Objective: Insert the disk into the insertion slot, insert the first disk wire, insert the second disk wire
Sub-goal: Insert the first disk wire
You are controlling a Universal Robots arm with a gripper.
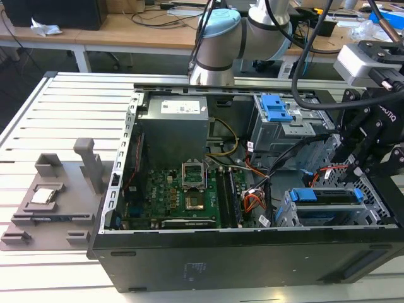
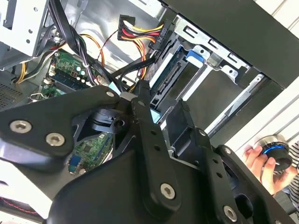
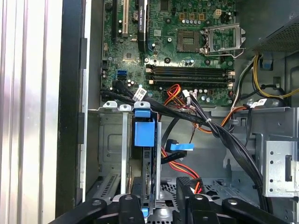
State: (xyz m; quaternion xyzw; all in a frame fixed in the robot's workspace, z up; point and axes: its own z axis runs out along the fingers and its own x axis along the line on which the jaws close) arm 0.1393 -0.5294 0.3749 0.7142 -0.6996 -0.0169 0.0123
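Observation:
The disk [image 1: 328, 203], framed by its blue carrier, lies inside the insertion slot [image 1: 287, 216], a silver cage at the case's front corner on the exterior view's right. In the first wrist view the disk [image 3: 144, 133] is edge-on between the cage's metal rails [image 3: 110, 140]. My gripper [image 1: 361, 173] hangs at the disk's outer end. Its black fingers [image 3: 128, 203] stand on either side of that end, with a gap showing beside the far finger, so my gripper [image 3: 158, 198] is open. A loose plug on red, yellow and black wires [image 2: 140, 29] hangs behind the disk [image 2: 170, 70]. A blue-tipped wire [image 3: 182, 146] hangs free nearby.
A taller grey cage with a blue tab [image 1: 276, 107] stands behind the slot. The motherboard [image 1: 183, 196] and power supply [image 1: 173, 126] take up the case's other half. A grey fixture [image 1: 53, 196] sits on the slatted table. A person's hand [image 2: 261, 161] holds a round knob outside the case.

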